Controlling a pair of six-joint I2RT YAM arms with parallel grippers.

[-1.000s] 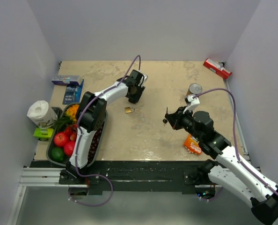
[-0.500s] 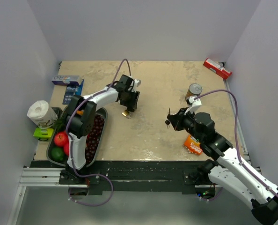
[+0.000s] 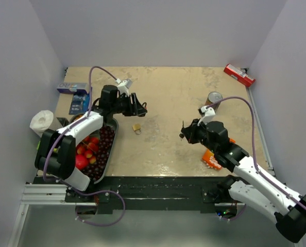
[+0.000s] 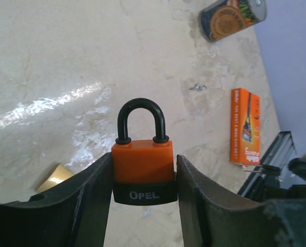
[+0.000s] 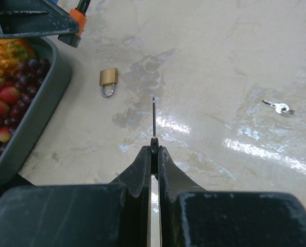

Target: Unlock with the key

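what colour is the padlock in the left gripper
The padlock is orange with a black base and black shackle, clearest in the left wrist view.

The key (image 5: 153, 117) is small, with a black head and a thin metal blade. The head is pinched between the closed fingers of the right gripper (image 5: 154, 149). The blade, seen edge-on, projects toward 12 o'clock in the right wrist view, above the counter (image 5: 220, 62).
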